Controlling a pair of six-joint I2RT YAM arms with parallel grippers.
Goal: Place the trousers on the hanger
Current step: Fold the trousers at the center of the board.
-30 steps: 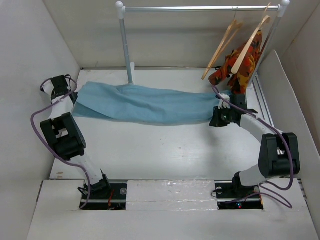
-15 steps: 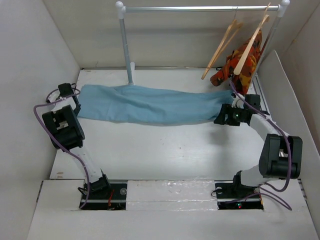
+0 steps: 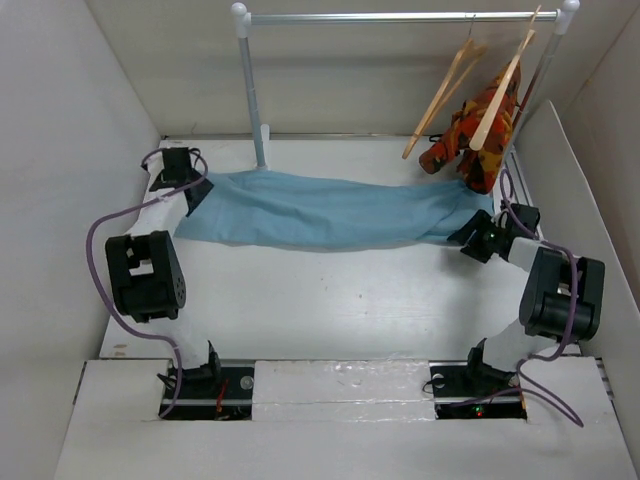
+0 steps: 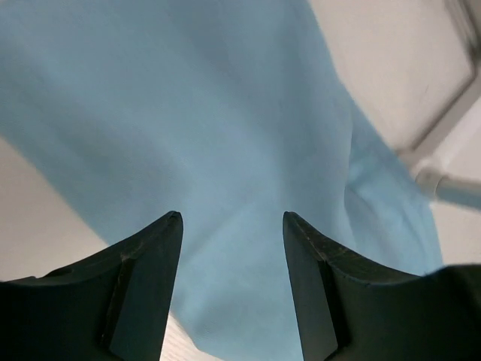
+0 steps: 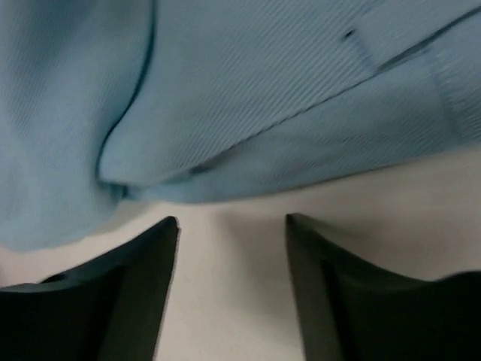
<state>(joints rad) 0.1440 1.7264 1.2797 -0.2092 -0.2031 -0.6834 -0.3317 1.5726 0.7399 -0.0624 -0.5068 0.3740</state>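
Note:
The light-blue trousers (image 3: 330, 210) lie flat across the back of the table, stretched from left to right. My left gripper (image 3: 196, 196) hovers over their left end; in the left wrist view it (image 4: 231, 218) is open with the trousers (image 4: 210, 113) lying beneath and nothing pinched. My right gripper (image 3: 468, 233) is at their right end, open (image 5: 231, 219) over bare table, with the trousers' edge (image 5: 248, 98) just beyond the fingertips. The bare wooden hanger (image 3: 445, 90) hangs from the rail at the back right, apart from both grippers.
A metal rail (image 3: 400, 17) on a post (image 3: 250, 90) spans the back. A second wooden hanger (image 3: 500, 85) on it carries an orange-red patterned garment (image 3: 478, 135), just behind the right gripper. White walls close in the left, right and back.
Both grippers have let go of the trousers' ends and stand open. The trousers have stayed about where they were. Both arms moved right.

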